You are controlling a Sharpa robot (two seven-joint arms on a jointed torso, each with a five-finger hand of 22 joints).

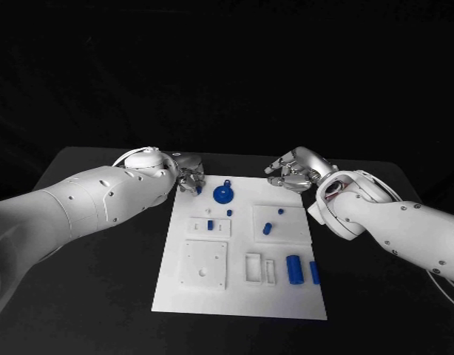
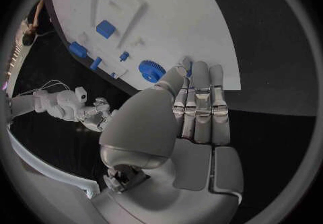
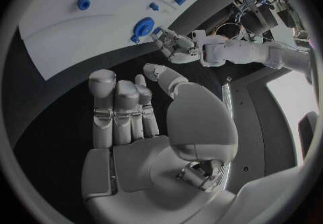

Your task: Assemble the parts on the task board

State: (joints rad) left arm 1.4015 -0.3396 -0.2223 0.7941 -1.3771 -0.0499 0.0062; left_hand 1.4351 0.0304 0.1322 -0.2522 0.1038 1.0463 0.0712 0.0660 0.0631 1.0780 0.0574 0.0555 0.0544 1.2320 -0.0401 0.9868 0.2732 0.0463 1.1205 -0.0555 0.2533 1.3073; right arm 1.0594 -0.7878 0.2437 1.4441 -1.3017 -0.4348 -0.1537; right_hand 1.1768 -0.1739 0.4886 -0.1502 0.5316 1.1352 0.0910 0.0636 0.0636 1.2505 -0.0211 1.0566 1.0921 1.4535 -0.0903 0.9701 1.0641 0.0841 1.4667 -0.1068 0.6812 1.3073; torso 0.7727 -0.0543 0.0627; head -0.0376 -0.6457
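The left silver many-fingered hand (image 1: 188, 174) sits at the far left corner of the white rectangular task board (image 1: 243, 296), at about 10 o'clock from the board's centre; its fingers (image 2: 201, 100) are bent, curled toward the thumb, reaching just past the board's edge beside the blue toothed gear wheel (image 1: 222, 194), and whether they pinch a small blue piece there cannot be told. The gear wheel lies on the board at 12 o'clock. Further blue parts lie at the centre, and a blue cylinder (image 1: 293, 269) with a blue bar (image 1: 314, 272) at 4 o'clock. The right silver many-fingered hand (image 1: 293, 172) hovers at 2 o'clock over the far right corner, fingers (image 3: 121, 108) together, holding nothing.
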